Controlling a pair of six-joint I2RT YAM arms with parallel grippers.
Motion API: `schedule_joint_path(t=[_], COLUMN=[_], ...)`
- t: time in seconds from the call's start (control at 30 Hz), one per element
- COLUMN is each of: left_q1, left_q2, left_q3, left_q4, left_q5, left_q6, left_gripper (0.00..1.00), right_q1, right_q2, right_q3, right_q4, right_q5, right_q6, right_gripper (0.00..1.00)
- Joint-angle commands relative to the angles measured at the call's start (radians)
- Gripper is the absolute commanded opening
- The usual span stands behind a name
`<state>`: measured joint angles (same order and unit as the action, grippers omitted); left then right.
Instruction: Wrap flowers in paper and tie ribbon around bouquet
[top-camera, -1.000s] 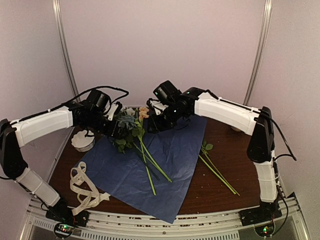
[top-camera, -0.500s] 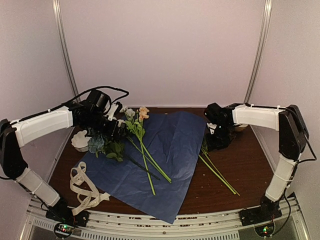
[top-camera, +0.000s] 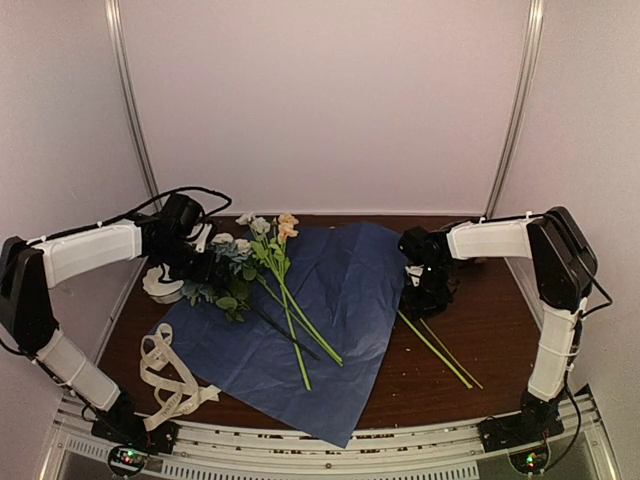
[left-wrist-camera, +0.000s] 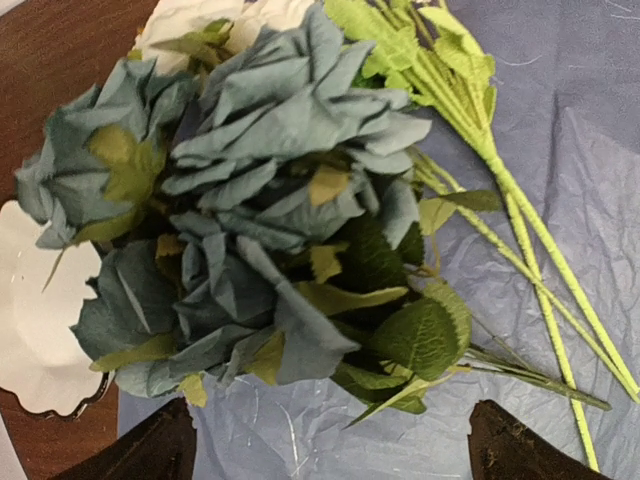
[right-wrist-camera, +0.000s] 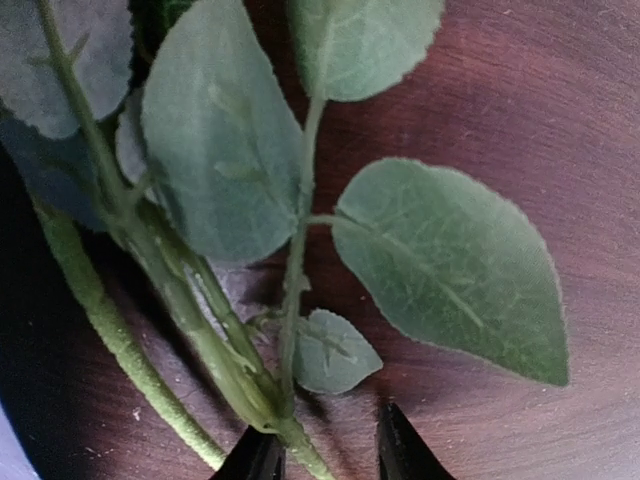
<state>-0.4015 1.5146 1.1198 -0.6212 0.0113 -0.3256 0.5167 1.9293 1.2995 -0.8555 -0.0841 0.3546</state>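
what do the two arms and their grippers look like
Both the left arm and the right arm have white covers on their long links, with black joints and wrists. Thin black cables loop along them. Each black base carries small green and red lights. The left gripper and the right gripper have dark, tapered fingertips.

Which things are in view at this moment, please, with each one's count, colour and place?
paper: one, navy face up, spread mid-table.
flowers: several stems, peach, white and dusty-blue blooms, on the paper's left part.
loose stems: about two, green, on bare table right of the paper.
ribbon: one, cream, looped near-left.
bowl: one, white, scalloped, far-left.
table: one, dark brown.
left end effector: black, open over the dusty-blue blooms.
right end effector: black, fingers either side of a loose stem.
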Motion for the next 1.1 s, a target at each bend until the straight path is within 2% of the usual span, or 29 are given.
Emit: schedule_joint_path(t=[0.0, 0.13, 0.27, 0.33, 0.67, 0.77, 0.93, 1.0, 1.07], left_q1=[0.042, 0.051, 0.049, 0.047, 0.022, 0.014, 0.014, 0.013, 0.013], left_q2=[0.024, 0.1, 0.147, 0.165, 0.29, 0.302, 0.297, 0.282, 0.263], left_q3=[-0.04, -0.06, -0.06, -0.051, 0.067, 0.09, 0.119, 0.129, 0.138], left_q4=[0.056, 0.12, 0.211, 0.254, 0.284, 0.288, 0.27, 0.262, 0.257], left_q5=[0.006, 0.032, 0.055, 0.073, 0.051, 0.056, 0.051, 0.049, 0.049], left_q6=[-0.042, -0.057, -0.049, -0.03, 0.037, 0.046, 0.067, 0.074, 0.084], left_gripper=[0.98, 0.98, 0.97, 0.96, 0.95, 0.95, 0.96, 0.98, 0.98], right_q1=[-0.006, -0.007, -0.016, -0.024, -0.053, -0.05, 0.049, 0.104, 0.141], right_q2=[0.014, 0.023, 0.001, -0.028, -0.264, -0.333, -0.427, -0.426, -0.401], right_q3=[0.02, 0.012, -0.002, -0.008, 0.032, 0.082, 0.13, 0.157, 0.157], right_q4=[0.017, 0.034, 0.034, 0.029, -0.075, -0.088, 0.062, 0.13, 0.254], right_q5=[0.048, 0.017, 0.058, 0.102, 0.478, 0.526, 0.396, 0.243, -0.008], right_q6=[-0.015, -0.019, -0.018, -0.015, 0.019, 0.023, -0.062, -0.082, -0.056], right_gripper=[0.31, 0.27, 0.05, 0.0, 0.0, 0.0, 0.0, 0.0, 0.0])
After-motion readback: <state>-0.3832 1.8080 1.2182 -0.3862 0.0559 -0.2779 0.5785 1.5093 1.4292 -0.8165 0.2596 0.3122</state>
